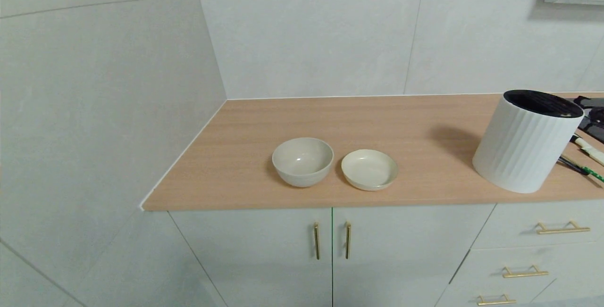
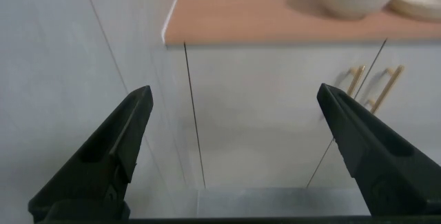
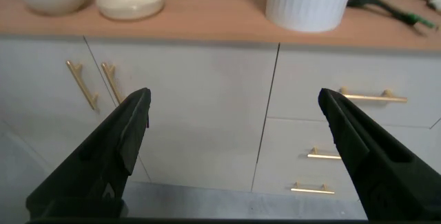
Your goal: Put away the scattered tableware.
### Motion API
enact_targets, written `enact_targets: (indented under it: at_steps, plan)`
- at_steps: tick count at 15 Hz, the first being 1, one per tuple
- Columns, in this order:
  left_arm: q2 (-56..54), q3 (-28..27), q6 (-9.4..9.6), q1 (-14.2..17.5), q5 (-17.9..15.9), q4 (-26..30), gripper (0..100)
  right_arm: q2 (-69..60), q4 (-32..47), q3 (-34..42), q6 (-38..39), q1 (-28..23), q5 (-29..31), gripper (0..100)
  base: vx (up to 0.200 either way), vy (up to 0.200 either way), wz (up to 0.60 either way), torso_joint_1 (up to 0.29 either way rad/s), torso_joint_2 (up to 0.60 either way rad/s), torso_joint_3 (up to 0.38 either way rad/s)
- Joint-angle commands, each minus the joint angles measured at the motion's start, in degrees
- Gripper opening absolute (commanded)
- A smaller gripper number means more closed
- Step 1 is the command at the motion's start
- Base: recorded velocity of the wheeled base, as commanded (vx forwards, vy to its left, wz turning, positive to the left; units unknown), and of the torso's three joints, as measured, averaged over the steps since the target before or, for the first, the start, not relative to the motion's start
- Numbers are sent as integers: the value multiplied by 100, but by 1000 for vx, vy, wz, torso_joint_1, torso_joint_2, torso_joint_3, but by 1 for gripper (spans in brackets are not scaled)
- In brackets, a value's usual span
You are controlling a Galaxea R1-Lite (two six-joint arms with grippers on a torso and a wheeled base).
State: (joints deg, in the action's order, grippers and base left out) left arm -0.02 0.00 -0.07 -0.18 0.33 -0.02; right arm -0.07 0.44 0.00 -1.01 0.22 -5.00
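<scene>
bowl (image 1: 302, 161): pale, deep, upright on the surface (image 1: 377, 118). It sits near the front edge, above the left of the two doors (image 1: 264, 250).
dish (image 1: 369, 169): shallow, cream, upright. Just beside the bowl on its right with a narrow gap, not touching. Same distance from the front edge.
surface: wood-tone. Its left end butts into a tiled wall (image 1: 104, 109) corner.
canister (image 1: 526, 142): white ribbed cylinder with a dark top, upright. Well apart from the dish, to its right, near the front edge.
utensils (image 1: 587, 156): lying flat just beside the canister on its right. Dark, white and green parts visible. Probably utensils, but the frame edge cuts them off, so I can't type them.
doors: pale pair under the bowl and dish. Two upright gold handles (image 1: 316, 241) sit side by side at the centre seam.
drawers (image 1: 533, 250): right of the doors, under the canister. Horizontal gold pulls are stacked one above another.
left gripper (image 2: 235, 89): below surface level, facing the cabinet front near the wall end. Jaws spread wide, with bare cabinet panel between them. Bowl and dish are up and off to one side, well apart from it.
right gripper (image 3: 234, 93): also below surface level, facing the seam where the doors meet the drawers. Jaws spread wide and gripping nothing. Bowl, dish and canister are on the surface above it.
</scene>
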Motion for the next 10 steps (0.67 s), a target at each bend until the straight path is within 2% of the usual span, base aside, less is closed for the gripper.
enact_targets:
  at_steps: [1, 10]
  plan:
    - [2, 0, -1, 1, 2, -15, 100, 7, 0, 0, -4, 4, -1, 100, 0, 0, 0, -237, 544, 295]
    - [2, 0, -1, 1, 2, -6, 100, 7, 0, 0, -4, 4, -1, 100, 0, 0, 0, -222, 516, 288]
